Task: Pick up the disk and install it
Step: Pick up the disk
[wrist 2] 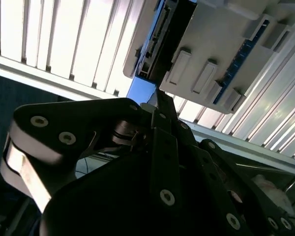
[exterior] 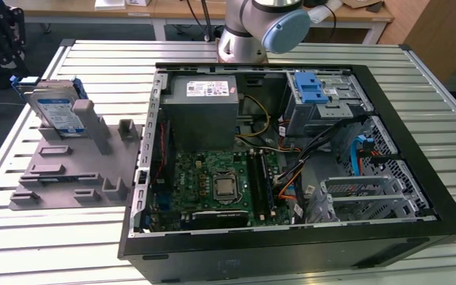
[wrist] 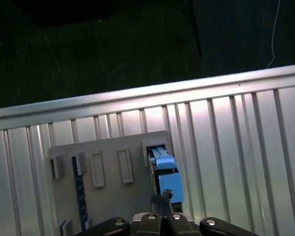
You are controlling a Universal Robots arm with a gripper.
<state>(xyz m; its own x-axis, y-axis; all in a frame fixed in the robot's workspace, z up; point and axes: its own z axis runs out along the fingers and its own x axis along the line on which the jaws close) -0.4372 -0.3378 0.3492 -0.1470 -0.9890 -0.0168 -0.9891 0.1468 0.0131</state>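
The disk [exterior: 57, 113], silver with a white-and-blue label and a blue frame, stands upright in the grey holder [exterior: 69, 169] at the exterior view's left. In the first wrist view the disk [wrist: 166, 174] shows edge-on in a slot of the holder [wrist: 108, 196]. My gripper [wrist: 162, 199] is still short of the disk, its black fingers drawn close together and holding nothing. In the second wrist view the gripper [wrist 2: 156, 98] overlaps the blue edge of the disk [wrist 2: 140, 92] without touching it. In the exterior view the gripper [exterior: 24, 78] is a dark shape at the upper left edge, clear of the disk.
The open computer case [exterior: 418, 119] lies on the slatted metal table [exterior: 93, 59], right of the holder. Inside are a grey power supply [exterior: 204, 113], the motherboard [exterior: 220, 184] and a drive cage with a blue latch [exterior: 315, 89]. The arm's base [exterior: 248, 35] stands behind the case.
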